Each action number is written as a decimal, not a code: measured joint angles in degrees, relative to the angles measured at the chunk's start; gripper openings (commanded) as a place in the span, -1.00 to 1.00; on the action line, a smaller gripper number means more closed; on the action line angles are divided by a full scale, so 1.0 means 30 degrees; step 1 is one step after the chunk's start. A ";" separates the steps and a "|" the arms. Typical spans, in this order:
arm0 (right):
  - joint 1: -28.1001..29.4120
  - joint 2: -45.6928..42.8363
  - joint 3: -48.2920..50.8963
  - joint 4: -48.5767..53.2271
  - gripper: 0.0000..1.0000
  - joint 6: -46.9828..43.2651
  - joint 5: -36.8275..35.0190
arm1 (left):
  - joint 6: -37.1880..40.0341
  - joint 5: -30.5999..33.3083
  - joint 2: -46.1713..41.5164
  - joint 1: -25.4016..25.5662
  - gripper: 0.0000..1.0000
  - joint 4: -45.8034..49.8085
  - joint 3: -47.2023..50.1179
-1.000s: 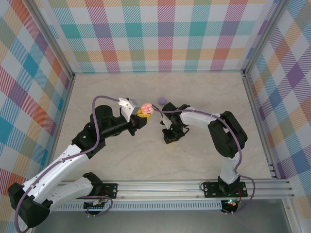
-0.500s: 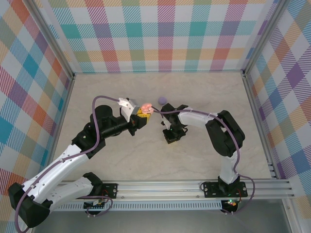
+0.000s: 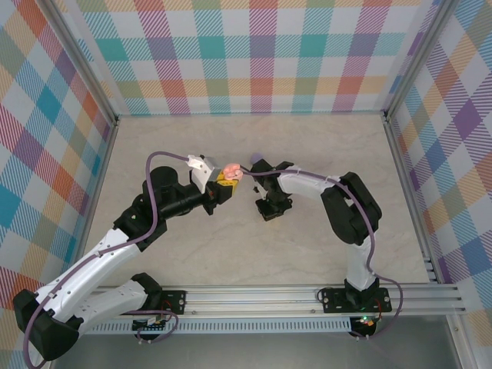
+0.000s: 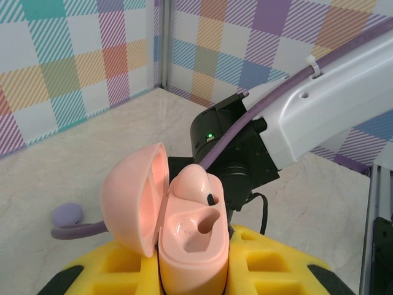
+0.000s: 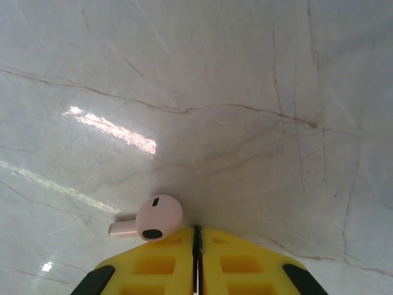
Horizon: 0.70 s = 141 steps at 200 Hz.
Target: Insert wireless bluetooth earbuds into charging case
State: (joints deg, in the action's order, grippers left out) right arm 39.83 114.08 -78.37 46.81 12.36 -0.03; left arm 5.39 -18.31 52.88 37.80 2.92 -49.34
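small pale pink plastic earbud (image 5: 156,216) lies on the pale marbled table (image 5: 258,92), touching the right gripper's (image 5: 196,231) pressed-together jaws from outside (stem pointing sideways, away); left gripper (image 3: 224,181) pinches the open pink clamshell charging case (image 4: 184,236).

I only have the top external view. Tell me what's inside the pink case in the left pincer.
Observer: In the left wrist view the pink case is open with a seated earbud; its second socket is empty.
Operator: Find the other pink bud.
Observer: The loose earbud lies on the table, right beside the tips of the right pincer.
Operator: Report that pincer.
Observer: Shut, gripping nothing.
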 measured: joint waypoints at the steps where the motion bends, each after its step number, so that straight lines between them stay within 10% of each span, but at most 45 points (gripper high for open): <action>1: 0.0000 0.0007 -0.0015 0.0015 -0.74 0.0000 0.0000 | 0.0000 0.0000 0.0000 0.0000 -0.84 -0.0007 0.0000; 141: -0.0015 0.0568 -0.0772 -0.0080 -0.73 0.0007 0.0954 | 0.0007 0.0146 0.0000 0.0000 -0.84 0.0022 0.0000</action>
State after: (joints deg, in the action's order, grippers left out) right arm 39.79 115.79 -80.68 46.57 12.38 2.83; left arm 5.41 -17.87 52.88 37.80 2.98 -49.34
